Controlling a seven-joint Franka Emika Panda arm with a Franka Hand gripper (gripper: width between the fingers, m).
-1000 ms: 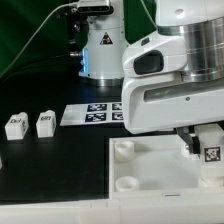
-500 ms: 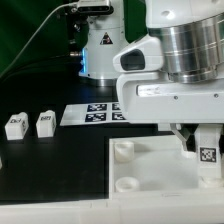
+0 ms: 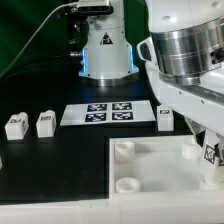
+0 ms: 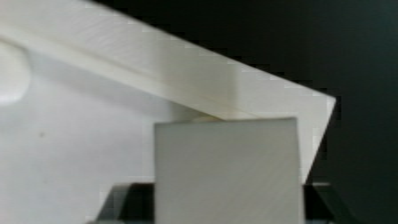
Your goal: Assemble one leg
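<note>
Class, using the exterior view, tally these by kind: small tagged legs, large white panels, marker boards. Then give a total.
Legs: 4
Large white panel: 1
Marker board: 1
Total: 6

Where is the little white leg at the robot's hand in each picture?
Exterior view: the leg is at the exterior view's right edge, over the white panel; whether they touch is unclear.
Wrist view: the leg is the grey-looking block in the middle, closest to the camera.
Shared landmark: the white panel, lying behind the leg in both.
</note>
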